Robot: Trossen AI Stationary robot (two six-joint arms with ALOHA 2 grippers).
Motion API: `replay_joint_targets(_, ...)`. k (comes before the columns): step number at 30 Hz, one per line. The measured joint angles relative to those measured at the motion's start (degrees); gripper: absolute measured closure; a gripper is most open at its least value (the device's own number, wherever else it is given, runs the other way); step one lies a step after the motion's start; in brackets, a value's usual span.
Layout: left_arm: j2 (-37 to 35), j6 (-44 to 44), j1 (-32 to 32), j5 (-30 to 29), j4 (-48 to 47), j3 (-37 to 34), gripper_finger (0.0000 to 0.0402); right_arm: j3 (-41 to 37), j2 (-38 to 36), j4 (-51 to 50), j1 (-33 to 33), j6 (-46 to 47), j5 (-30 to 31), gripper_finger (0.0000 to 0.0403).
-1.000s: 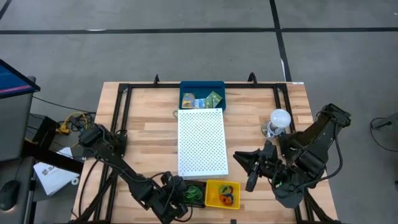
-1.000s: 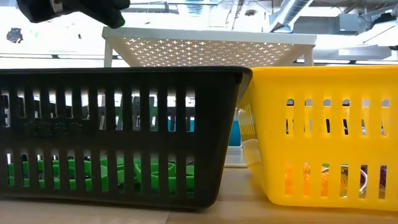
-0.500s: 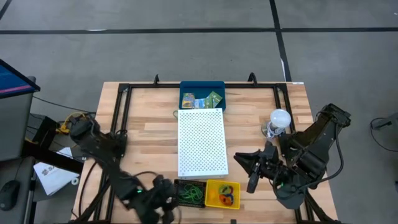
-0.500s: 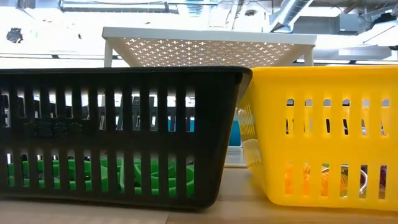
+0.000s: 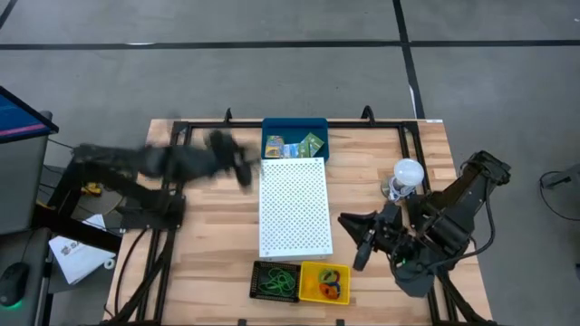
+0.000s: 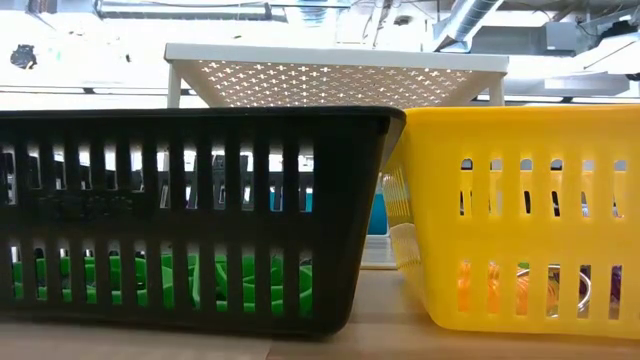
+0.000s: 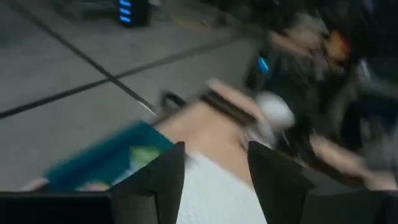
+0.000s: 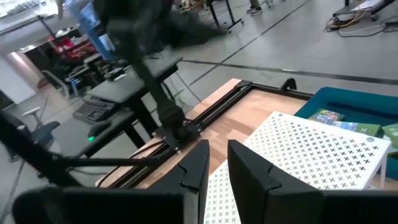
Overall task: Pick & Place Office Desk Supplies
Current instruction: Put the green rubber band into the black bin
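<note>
The office desk supplies lie in three containers. Green rubber bands (image 5: 276,282) fill the black basket (image 6: 190,220). Mixed-colour bands (image 5: 332,283) lie in the yellow basket (image 6: 520,215). Printed packets (image 5: 299,146) lie in the blue tray (image 5: 294,127) at the far edge. My left gripper (image 5: 243,170), blurred, hangs above the table beside the white perforated board's (image 5: 293,206) far left corner, open and empty (image 7: 214,171). My right gripper (image 5: 355,243) hovers right of the board, its fingers (image 8: 198,163) a narrow gap apart with nothing between them.
A white round bulb (image 5: 408,171) stands at the right, close to my right arm. The two baskets sit side by side at the near edge. Black frame rails (image 5: 172,181) run along the table's left and right sides. Bare wood shows left of the board.
My left gripper has risen from over the black basket at the near edge and swung fast toward the far edge, ending near the blue tray. It has left the low view. My right arm has kept still.
</note>
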Motion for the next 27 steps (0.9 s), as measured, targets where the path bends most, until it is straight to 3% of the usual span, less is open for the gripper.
replay_joint_targets(6,-4.7,1.4,35.1,26.0,-6.5,0.0,0.0239,0.0,0.0,0.2,-3.0,1.5,0.0,0.0346)
replay_joint_targets(10,0.2,5.8,48.2,37.8,-8.9,-1.9,0.0244,0.0,0.0,-0.6,-4.9,1.5,-0.1,0.0346)
replay_joint_targets(16,7.9,11.7,55.5,42.6,-9.2,-9.2,0.0232,0.0,-0.9,-0.6,-7.3,1.5,-0.3,0.0346)
replay_joint_targets(23,9.6,17.9,56.7,45.2,-10.0,-14.4,0.0213,0.0,-1.9,-0.6,-8.2,1.5,-0.6,0.0346)
replay_joint_targets(27,9.6,19.4,57.9,53.4,-10.9,-16.8,0.0206,0.0,-1.9,-0.7,-8.6,2.0,-0.7,0.0346)
